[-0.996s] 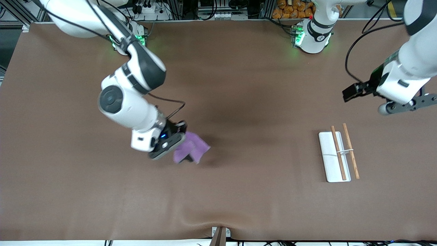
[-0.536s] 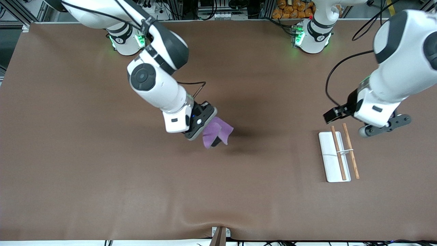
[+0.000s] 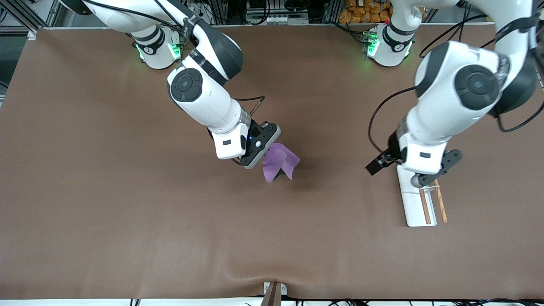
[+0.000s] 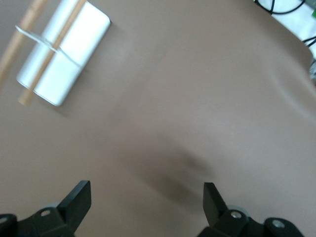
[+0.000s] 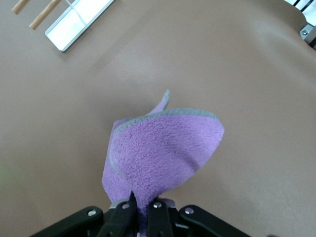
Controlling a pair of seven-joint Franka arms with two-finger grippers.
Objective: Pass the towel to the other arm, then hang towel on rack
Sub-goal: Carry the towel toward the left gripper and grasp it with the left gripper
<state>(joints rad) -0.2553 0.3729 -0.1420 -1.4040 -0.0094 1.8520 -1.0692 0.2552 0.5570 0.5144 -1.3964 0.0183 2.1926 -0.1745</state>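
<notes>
The purple towel (image 3: 278,165) with grey edging (image 5: 163,153) hangs above the middle of the table. My right gripper (image 3: 265,156) (image 5: 143,210) is shut on one of its corners. The rack (image 3: 413,210) lies toward the left arm's end of the table, a white base with two brown rods (image 3: 425,207). My left gripper (image 3: 430,173) hovers over the end of the rack that lies farther from the front camera and hides it. In the left wrist view its fingers (image 4: 76,201) stand wide open over bare table, and the rack (image 4: 64,54) shows off to one side.
The brown table cover (image 3: 127,212) has a raised wrinkle near its front edge (image 3: 238,267). The rack's white base (image 5: 79,17) shows at the edge of the right wrist view.
My right arm has carried the towel up and toward the left arm's end of the table. My left arm has swung in from the table's edge to above the rack.
</notes>
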